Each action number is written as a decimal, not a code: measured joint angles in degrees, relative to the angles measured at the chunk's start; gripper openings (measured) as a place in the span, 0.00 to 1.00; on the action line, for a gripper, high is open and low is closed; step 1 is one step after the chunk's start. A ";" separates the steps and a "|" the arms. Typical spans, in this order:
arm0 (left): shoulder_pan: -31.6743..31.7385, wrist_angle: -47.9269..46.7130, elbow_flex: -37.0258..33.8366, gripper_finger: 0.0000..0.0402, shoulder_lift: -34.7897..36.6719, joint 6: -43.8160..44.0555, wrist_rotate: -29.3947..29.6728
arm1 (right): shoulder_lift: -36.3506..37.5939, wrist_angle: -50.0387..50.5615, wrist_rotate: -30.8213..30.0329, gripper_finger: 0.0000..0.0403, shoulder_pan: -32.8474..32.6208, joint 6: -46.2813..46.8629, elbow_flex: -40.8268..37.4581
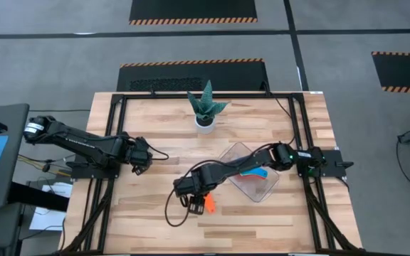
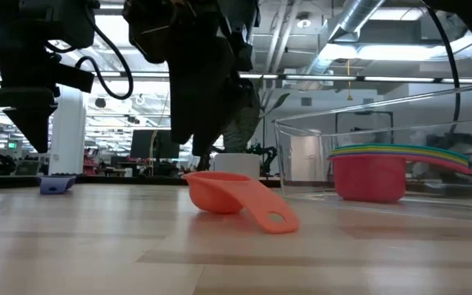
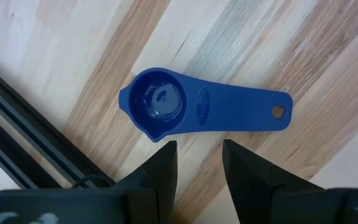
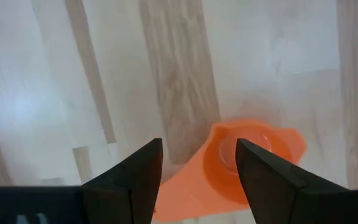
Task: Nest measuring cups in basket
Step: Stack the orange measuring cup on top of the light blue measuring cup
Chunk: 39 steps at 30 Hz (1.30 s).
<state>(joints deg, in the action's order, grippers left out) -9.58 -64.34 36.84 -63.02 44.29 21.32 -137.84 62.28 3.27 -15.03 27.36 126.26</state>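
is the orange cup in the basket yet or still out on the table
Out. The orange cup lies on the bare wood, apart from the basket, under the open right gripper.

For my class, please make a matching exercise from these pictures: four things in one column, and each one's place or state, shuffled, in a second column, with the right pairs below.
Column one:
1. orange cup
2. dark blue cup
3. stacked cups
4. plant pot

Column two:
A. inside the clear basket
B. at the table's far edge, in the middle
C. on the bare wood under the open right claw
D. on the bare wood below the left claw

Pairs: 1-C, 2-D, 3-A, 4-B
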 joint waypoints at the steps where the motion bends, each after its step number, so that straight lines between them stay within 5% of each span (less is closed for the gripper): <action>1: 0.00 0.01 0.00 0.29 0.00 -0.01 0.00 | 0.00 -0.27 -0.05 0.56 0.03 -0.46 0.00; 12: 0.00 0.26 0.00 0.29 0.00 0.20 0.00 | -0.22 -1.70 -0.11 0.56 0.11 7.40 0.00; 39: -0.01 1.36 0.00 0.29 0.00 0.15 0.00 | -0.28 -1.04 -6.92 0.53 -2.55 8.61 0.00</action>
<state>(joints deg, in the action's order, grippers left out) -9.59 -62.98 36.84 -63.02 44.45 21.32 -138.12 61.24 -3.66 -17.58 35.98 126.26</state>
